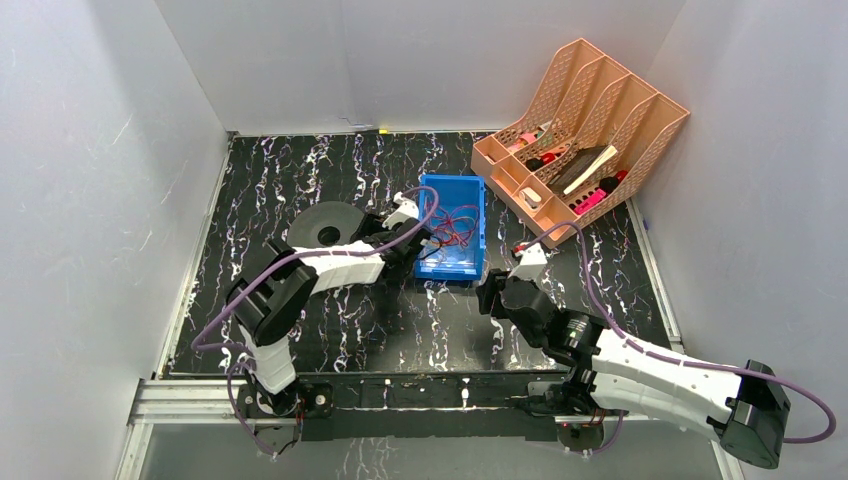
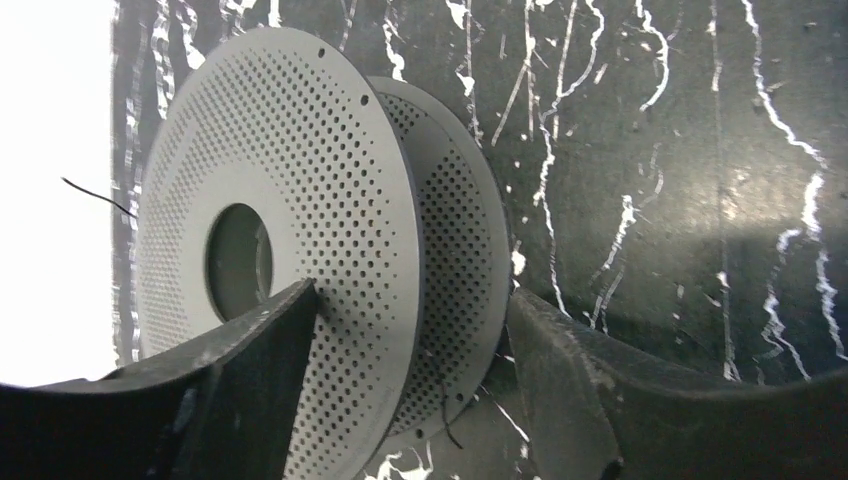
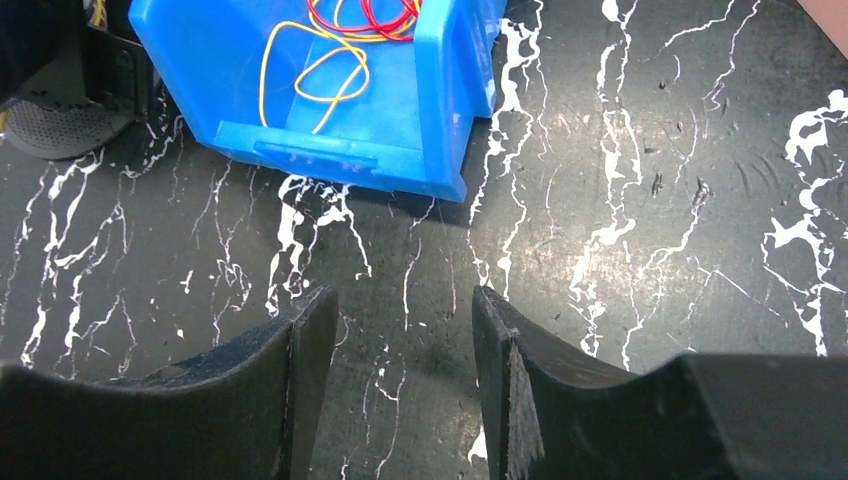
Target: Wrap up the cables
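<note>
Thin red and yellow cables (image 1: pixel 455 228) lie loose in a blue bin (image 1: pixel 452 268). In the right wrist view the yellow cable (image 3: pixel 330 70) loops on the bin floor and the red cable (image 3: pixel 365 20) lies behind it. A grey perforated spool (image 1: pixel 328 228) sits left of the bin. My left gripper (image 1: pixel 372 238) straddles both flanges of the spool (image 2: pixel 300 180), with its fingers (image 2: pixel 270 350) against them. My right gripper (image 1: pixel 490 295) is open and empty, low over the table just in front of the bin's near right corner (image 3: pixel 440 110).
An orange file organizer (image 1: pixel 580 130) holding several small items stands at the back right. A short thin black wire (image 2: pixel 445 420) hangs off the spool's lower rim. White walls close the table on the left, back and right.
</note>
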